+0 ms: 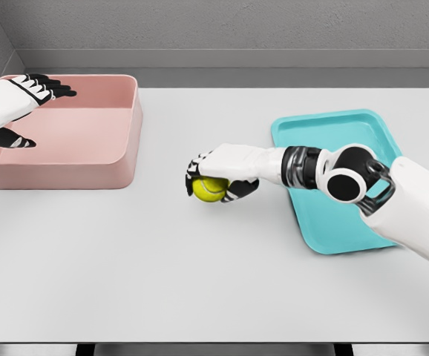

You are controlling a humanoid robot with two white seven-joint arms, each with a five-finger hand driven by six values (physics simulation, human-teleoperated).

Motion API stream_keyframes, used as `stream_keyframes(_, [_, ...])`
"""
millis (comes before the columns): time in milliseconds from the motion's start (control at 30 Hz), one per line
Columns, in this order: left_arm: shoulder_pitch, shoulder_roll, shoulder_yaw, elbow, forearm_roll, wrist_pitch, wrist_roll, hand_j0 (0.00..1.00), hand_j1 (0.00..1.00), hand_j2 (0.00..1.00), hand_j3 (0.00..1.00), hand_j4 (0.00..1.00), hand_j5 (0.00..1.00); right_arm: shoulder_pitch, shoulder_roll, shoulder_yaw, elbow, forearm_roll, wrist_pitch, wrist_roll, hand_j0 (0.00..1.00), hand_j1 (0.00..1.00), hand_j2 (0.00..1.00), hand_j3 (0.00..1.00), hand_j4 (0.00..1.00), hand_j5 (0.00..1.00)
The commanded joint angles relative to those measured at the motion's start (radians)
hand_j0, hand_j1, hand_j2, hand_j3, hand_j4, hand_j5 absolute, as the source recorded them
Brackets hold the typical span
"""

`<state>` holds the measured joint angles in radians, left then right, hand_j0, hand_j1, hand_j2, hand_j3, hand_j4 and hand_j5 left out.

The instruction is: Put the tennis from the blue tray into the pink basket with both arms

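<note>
**Q:** Which parts of the scene are concealed or cropped?

**A:** The right hand covers the top and far side of the tennis ball; only the ball's lower front shows, yellow-green with part of a pale seam. The right forearm and its dark wrist joint lie across the middle of the blue tray, hiding that part of its floor. The right arm is cut off at the right edge of the frame. The left hand enters from the left edge, so its forearm is out of view, and it hides a little of the pink basket at the far left corner.

**Q:** How are the fingers arranged?

**A:** The right hand's fingers and thumb curl around the ball, the dark fingertips wrapping its left side and the thumb pressing beneath at right. The left hand's fingers are extended and held close together, the thumb apart below; it holds nothing.

**Q:** Where is the ball?

**A:** Out of the tray, over the bare grey table, between tray and basket and nearer the tray. Whether it touches the tabletop cannot be told.

**Q:** Any legible writing?

**A:** None can be made out on ball, tray or basket.

**Q:** What surrounds the work area?

**A:** A grey wall behind the table; the basket at far left, the tray at right, well apart. Nothing is seen between ball and basket.
</note>
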<state>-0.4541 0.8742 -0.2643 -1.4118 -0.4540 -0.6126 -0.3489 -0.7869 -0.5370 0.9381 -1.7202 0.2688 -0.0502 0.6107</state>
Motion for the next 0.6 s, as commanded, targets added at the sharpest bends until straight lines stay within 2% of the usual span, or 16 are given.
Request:
stream_keyframes(0, [0.0, 0.003, 0.0, -0.001, 0.008, 0.002, 0.001, 1.0, 1.0, 1.0, 1.0, 1.0, 1.0, 0.0, 0.041, 0.022, 0.036, 0.001, 0.006, 0.0, 0.46, 0.46, 0.46, 0.46, 0.46, 0.46])
stream_keyframes(100, [0.0, 0.005, 0.0, -0.001, 0.008, 0.002, 0.001, 1.0, 1.0, 1.0, 1.0, 1.0, 1.0, -0.005, 0.051, 0.041, 0.063, 0.003, 0.006, 0.0, 0.46, 0.46, 0.46, 0.46, 0.46, 0.46])
stream_keyframes(233, [0.0, 0.008, 0.0, -0.001, 0.008, 0.002, 0.001, 1.0, 1.0, 1.0, 1.0, 1.0, 1.0, -0.006, 0.06, 0.053, 0.063, 0.006, 0.006, 0.0, 0.46, 0.46, 0.46, 0.46, 0.46, 0.46])
stream_keyframes(267, [0.0, 0.008, 0.0, -0.001, 0.008, 0.002, 0.001, 1.0, 1.0, 1.0, 1.0, 1.0, 1.0, -0.008, 0.061, 0.053, 0.062, 0.006, 0.006, 0.0, 0.58, 0.58, 0.58, 0.58, 0.58, 0.58])
stream_keyframes(300, [0.0, 0.008, 0.0, -0.001, 0.008, 0.002, 0.001, 1.0, 1.0, 1.0, 1.0, 1.0, 1.0, -0.006, 0.066, 0.053, 0.057, 0.004, 0.013, 0.0, 1.0, 1.0, 1.0, 1.0, 1.0, 1.0])
stream_keyframes(533, [0.0, 0.009, 0.0, -0.001, 0.008, 0.002, 0.001, 1.0, 1.0, 1.0, 1.0, 1.0, 1.0, -0.012, 0.057, 0.041, 0.051, 0.006, 0.013, 0.0, 1.0, 1.0, 1.0, 1.0, 1.0, 1.0])
stream_keyframes(567, [0.002, 0.009, 0.0, -0.001, 0.008, 0.002, 0.001, 1.0, 1.0, 1.0, 1.0, 1.0, 1.0, -0.025, 0.045, 0.038, 0.031, 0.006, 0.009, 0.0, 1.0, 1.0, 1.0, 1.0, 1.0, 1.0])
